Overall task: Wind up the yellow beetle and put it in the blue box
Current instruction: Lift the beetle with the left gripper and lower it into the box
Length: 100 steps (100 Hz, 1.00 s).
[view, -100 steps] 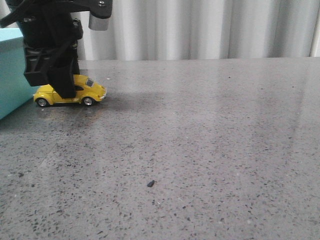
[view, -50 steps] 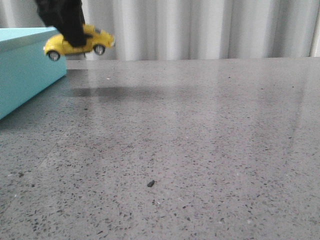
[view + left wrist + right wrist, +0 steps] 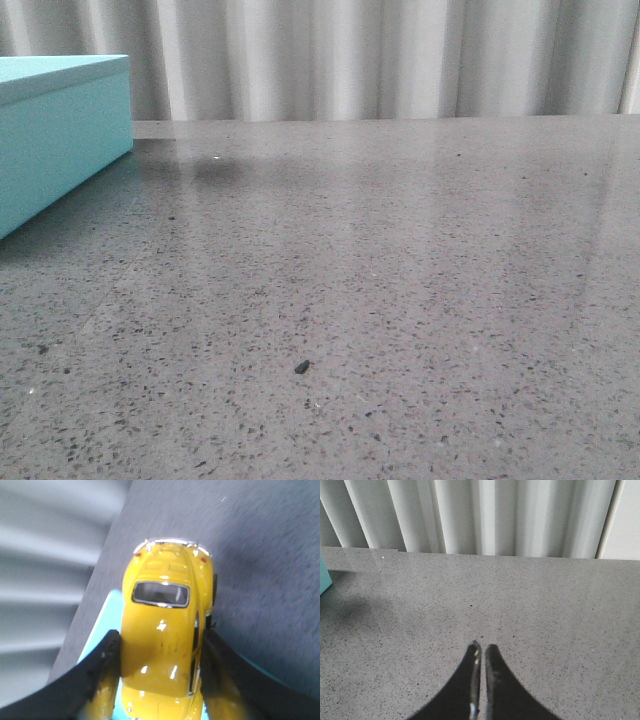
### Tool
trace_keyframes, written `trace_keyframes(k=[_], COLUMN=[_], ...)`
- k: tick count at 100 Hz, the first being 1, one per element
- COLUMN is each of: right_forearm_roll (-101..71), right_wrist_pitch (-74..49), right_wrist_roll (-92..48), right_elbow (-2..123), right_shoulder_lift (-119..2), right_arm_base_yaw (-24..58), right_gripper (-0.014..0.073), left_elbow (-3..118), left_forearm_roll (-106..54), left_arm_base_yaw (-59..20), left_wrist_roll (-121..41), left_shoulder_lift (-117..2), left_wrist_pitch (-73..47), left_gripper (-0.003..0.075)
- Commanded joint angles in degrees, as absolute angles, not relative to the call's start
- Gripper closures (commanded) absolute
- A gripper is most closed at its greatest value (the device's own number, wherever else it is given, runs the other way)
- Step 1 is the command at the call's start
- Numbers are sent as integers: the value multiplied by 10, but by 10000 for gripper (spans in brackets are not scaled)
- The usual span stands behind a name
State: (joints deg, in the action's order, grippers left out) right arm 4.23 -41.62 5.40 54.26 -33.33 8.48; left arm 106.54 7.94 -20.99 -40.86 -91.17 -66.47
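Note:
The yellow beetle point(image 3: 162, 630) shows only in the left wrist view, seen from above with its rear window and chrome bumper away from the camera. My left gripper point(image 3: 161, 635) is shut on its sides and holds it in the air, over an edge of the blue box point(image 3: 102, 630) and the grey table. In the front view the blue box point(image 3: 60, 140) stands at the far left; neither the beetle nor a gripper shows there. My right gripper point(image 3: 482, 647) is shut and empty, high over the table.
The grey speckled table point(image 3: 400, 250) runs back to a pale pleated curtain point(image 3: 350, 60). A small dark speck point(image 3: 301, 367) lies near the front. A corner of the blue box point(image 3: 324, 575) shows in the right wrist view.
My left gripper lifted the beetle off the table beside the box, up past the box top and out of the front view. A faint shadow remains on the table.

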Motion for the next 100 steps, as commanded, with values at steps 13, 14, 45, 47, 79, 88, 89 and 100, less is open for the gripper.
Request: trace_keyframes(k=[13,14,45,47,79,88,89,100], right_forearm_roll=[45,45,45,45,45,45,45,45], right_wrist_pitch=[-363,-363,-363,-363,-363,-363,-363,-363], right_wrist_roll=[49,49,49,49,49,49,49,49], right_elbow=[556,556,556,556,556,556,556,556], right_shoulder_lift=[-334,-334,-334,-334,-334,-334,-334,-334], right_arm_base_yaw=[85,85,85,85,85,85,85,85], right_gripper=[635,635,635,635,635,635,635,635], left_elbow=[1081,1079,988,979,866,863,863,863], left_forearm_roll=[34,27,-59,-59,-59,-62,-65,-69], left_arm_base_yaw=[-111,-104,-2,0,4,4,4,4], left_wrist_roll=[-380,-380,-380,-380,-380,-380,-380,-378], left_shoulder_lift=[-882,-882,-882,-882,-906,-925,-927,-946], left_wrist_pitch=[-706,-707,-701,-697,-615,-617,-617,-617], left_gripper=[650,650,650,650,650,650,650,650])
